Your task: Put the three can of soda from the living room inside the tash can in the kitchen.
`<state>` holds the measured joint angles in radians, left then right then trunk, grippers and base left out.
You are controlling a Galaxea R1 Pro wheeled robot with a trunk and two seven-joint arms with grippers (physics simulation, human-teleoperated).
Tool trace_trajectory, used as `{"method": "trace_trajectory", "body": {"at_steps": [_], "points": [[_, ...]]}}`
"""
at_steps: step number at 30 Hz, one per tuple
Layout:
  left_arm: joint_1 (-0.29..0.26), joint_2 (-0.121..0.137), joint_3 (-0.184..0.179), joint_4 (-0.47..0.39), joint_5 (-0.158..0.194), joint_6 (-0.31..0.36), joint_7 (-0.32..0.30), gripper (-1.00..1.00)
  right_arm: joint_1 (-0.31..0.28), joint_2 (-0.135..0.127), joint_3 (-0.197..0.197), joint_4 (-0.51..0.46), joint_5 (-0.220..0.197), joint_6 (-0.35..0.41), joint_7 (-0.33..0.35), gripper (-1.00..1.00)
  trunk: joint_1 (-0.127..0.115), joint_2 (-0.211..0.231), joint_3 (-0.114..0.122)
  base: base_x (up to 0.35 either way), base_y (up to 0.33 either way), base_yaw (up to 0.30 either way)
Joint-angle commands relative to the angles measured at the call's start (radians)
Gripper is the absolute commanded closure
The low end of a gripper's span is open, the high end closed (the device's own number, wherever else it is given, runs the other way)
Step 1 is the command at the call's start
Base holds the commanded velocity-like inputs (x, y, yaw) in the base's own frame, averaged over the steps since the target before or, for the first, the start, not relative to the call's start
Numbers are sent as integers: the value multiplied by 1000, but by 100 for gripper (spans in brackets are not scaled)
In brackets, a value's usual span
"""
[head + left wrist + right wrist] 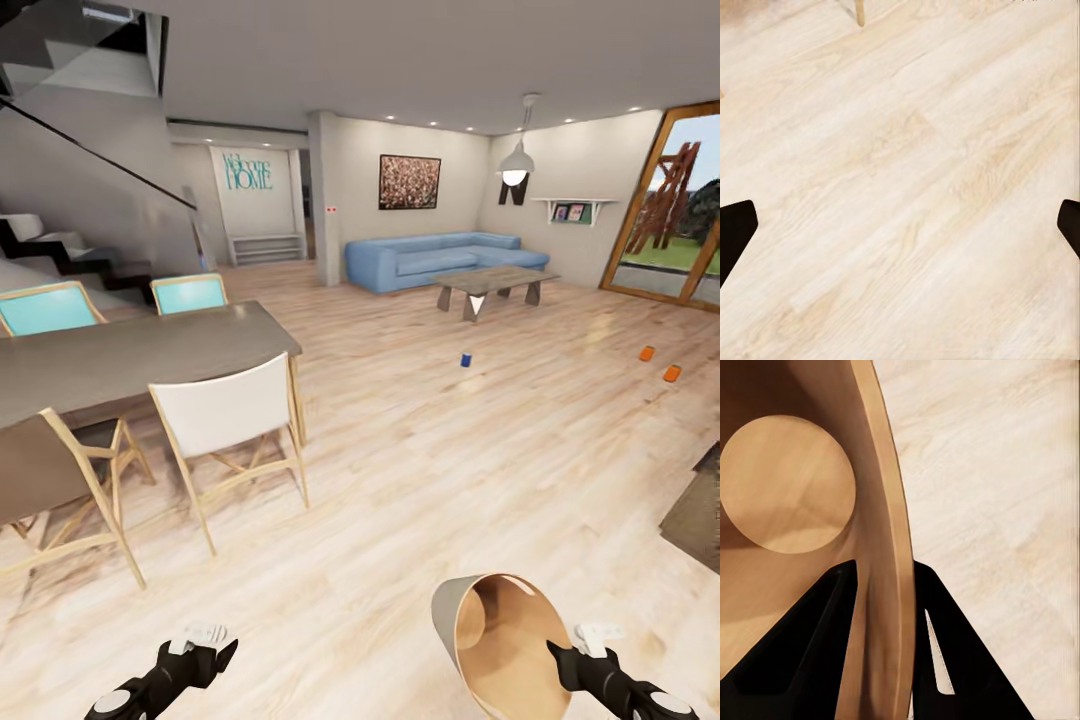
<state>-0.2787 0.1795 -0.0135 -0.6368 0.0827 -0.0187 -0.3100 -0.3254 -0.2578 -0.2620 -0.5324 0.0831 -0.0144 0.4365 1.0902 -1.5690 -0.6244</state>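
While the right gripper (566,652) carries the tash can (500,640), its fingers (825,637) are pinched on the rim wall, one inside and one outside. The bin hangs tilted, mouth toward the robot, copper inside showing, nothing in it that I can see.

Left gripper (205,650) hangs low over bare floor (900,187), jaws spread wide, holding nothing.

Landmark is the coffee table (495,285):
- blue can (466,359): upright on the floor, on the robot's side of the table, near it, a bit to its left
- orange can (647,353): well to the table's right, on the robot's side, toward the glass door (675,210)
- second orange can (671,373): just beside the first and slightly nearer the robot, looks tipped, hard to be sure at this size
- sofa (440,258): behind the table

Step in hand, as I judge it: drive the bin over to the cans, so this is early going. To do it well:
- go for the blue can first, straight line over open floor
- keep wide of the dining table (130,355) and white chair (225,410)
- level the bin before any can goes in; at this tilt one could roll back out
- the rim pinch is thin, so no hard turns
- stop short of the can, so the free left gripper reaches it without the base knocking it over
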Motion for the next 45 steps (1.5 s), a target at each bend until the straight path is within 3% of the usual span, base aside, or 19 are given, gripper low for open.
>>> {"method": "trace_trajectory", "body": {"at_steps": [1, 23, 45], "points": [[0, 0, 0, 0, 0, 0, 0, -100, -1, 0, -2, -1, -8, 0, 4, 100, 0, 0, 1, 167, 0, -237], [0, 0, 0, 0, -1, -6, 0, -100, -3, 6, -2, -1, -7, 0, 1, 100, 0, 0, 7, 297, 0, -238], [0, 1, 0, -7, 4, -6, -1, -100, -3, 8, 3, -1, -6, -1, 1, 100, 0, 0, 7, 321, 0, -126]]}}
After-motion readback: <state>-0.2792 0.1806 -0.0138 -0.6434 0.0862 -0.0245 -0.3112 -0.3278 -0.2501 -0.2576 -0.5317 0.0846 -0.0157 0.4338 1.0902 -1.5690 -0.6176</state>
